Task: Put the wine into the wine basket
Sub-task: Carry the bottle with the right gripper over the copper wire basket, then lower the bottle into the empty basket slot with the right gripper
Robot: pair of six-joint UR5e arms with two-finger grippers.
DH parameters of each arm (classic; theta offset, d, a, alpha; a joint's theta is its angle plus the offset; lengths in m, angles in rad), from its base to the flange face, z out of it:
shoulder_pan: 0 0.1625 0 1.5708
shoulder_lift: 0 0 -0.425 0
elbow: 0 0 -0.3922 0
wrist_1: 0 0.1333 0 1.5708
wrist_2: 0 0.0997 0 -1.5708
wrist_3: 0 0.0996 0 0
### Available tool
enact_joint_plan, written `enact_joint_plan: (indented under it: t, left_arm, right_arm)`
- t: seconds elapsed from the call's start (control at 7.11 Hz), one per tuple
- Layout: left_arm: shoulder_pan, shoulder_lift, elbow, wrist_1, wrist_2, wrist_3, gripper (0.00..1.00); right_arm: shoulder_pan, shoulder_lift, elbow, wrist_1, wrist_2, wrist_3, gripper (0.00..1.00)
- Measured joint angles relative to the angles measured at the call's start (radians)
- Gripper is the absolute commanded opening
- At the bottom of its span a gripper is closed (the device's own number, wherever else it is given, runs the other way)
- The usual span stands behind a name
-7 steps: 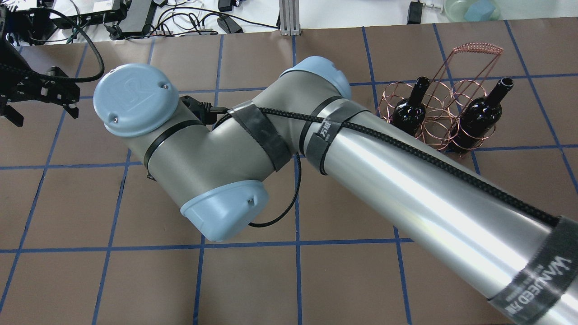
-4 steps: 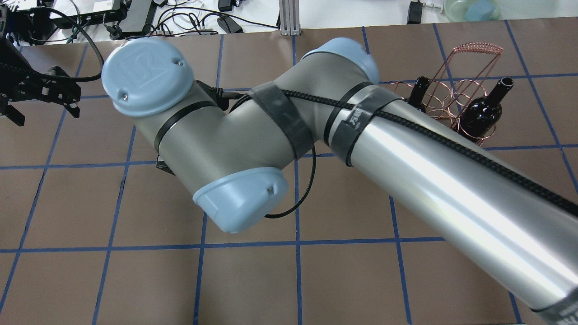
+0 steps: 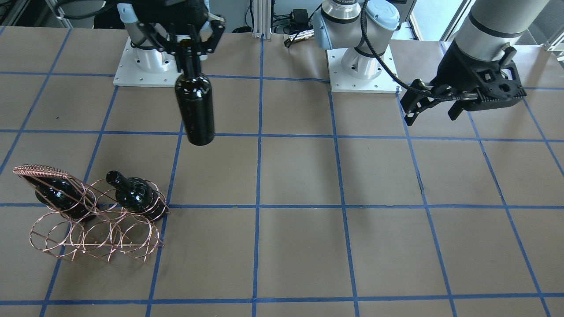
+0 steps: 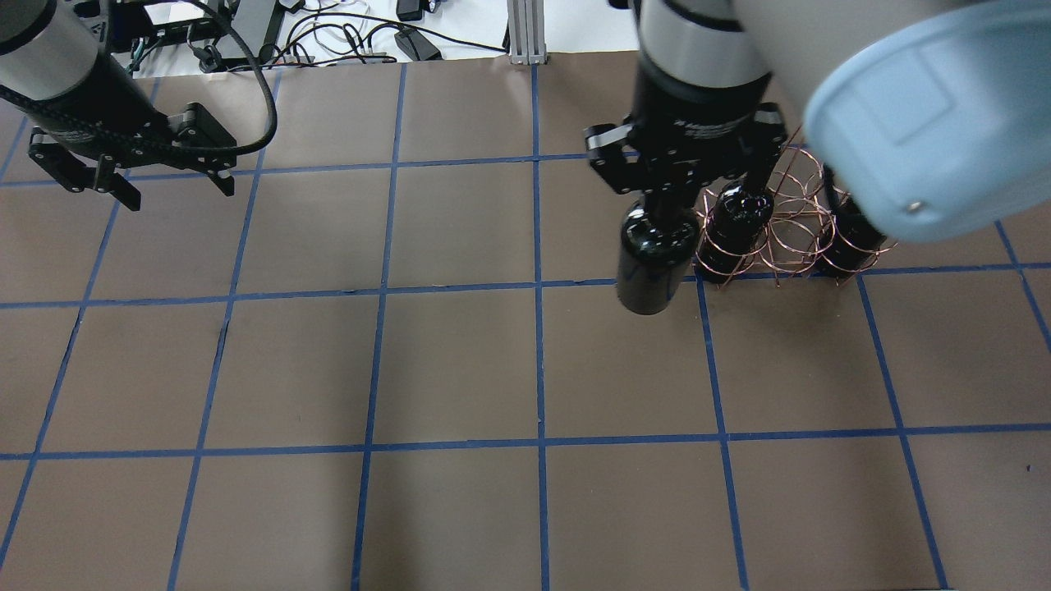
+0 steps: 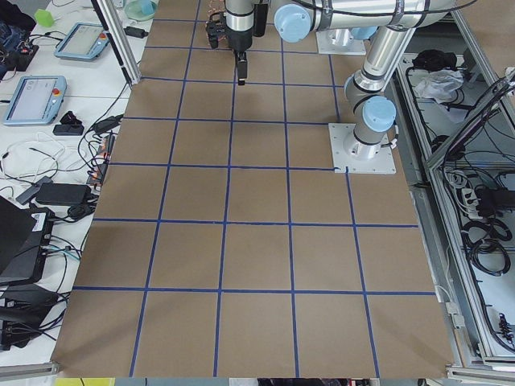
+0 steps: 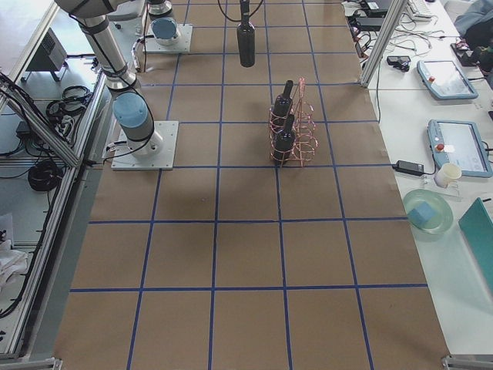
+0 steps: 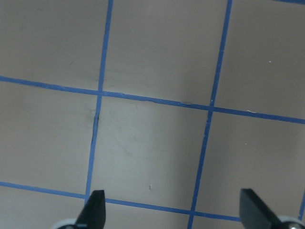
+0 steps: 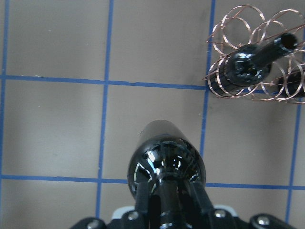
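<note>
My right gripper [image 3: 185,42] is shut on the neck of a near-black wine bottle [image 3: 194,110], which hangs upright above the table. In the overhead view this bottle [image 4: 653,258] is just left of the copper wire wine basket [image 4: 784,246]. The basket [image 3: 42,171] holds two look-alike bottles, one [image 3: 136,196] at its near end and one [image 3: 57,193] under the handle. The right wrist view shows the held bottle [image 8: 167,162] from above, with the basket [image 8: 248,33] at the upper right. My left gripper [image 4: 176,193] is open and empty over the table's far left.
The brown table top [image 4: 460,369] carries a blue tape grid. The arm bases [image 3: 361,66] stand at the robot's edge. Cables and power bricks [image 4: 328,33] lie beyond the far edge. My right arm's elbow [image 4: 928,115] hides part of the basket from overhead.
My right arm has swung across, so its elbow no longer fills the overhead view and its gripper with the bottle now shows beside the basket. My left gripper has shifted slightly right.
</note>
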Motion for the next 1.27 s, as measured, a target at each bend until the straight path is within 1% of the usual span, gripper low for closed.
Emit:
enact_joint_plan:
  t: [0.28, 0.56, 0.7, 0.84, 1.27]
  left_arm:
    - [-0.053, 0.016, -0.003, -0.004, -0.041, -0.016, 1.00]
    - [-0.087, 0.035, -0.022, -0.013, -0.048, -0.018, 1.00]
    - [-0.096, 0.043, -0.032, -0.014, -0.044, -0.017, 1.00]
    - [-0.101, 0.046, -0.037, -0.015, -0.042, -0.017, 1.00]
    - [-0.101, 0.044, -0.044, -0.013, -0.040, -0.007, 1.00]
  right_arm:
    - [-0.160, -0.018, -0.003, 0.023, -0.020, -0.227, 0.00]
    - [-0.343, -0.012, -0.014, 0.027, 0.025, -0.419, 0.00]
    - [-0.393, 0.006, -0.028, 0.024, 0.041, -0.470, 0.00]
    - [-0.413, 0.034, -0.039, 0.014, 0.045, -0.502, 0.00]
    - [-0.422, 0.106, -0.045, -0.046, 0.054, -0.554, 0.00]
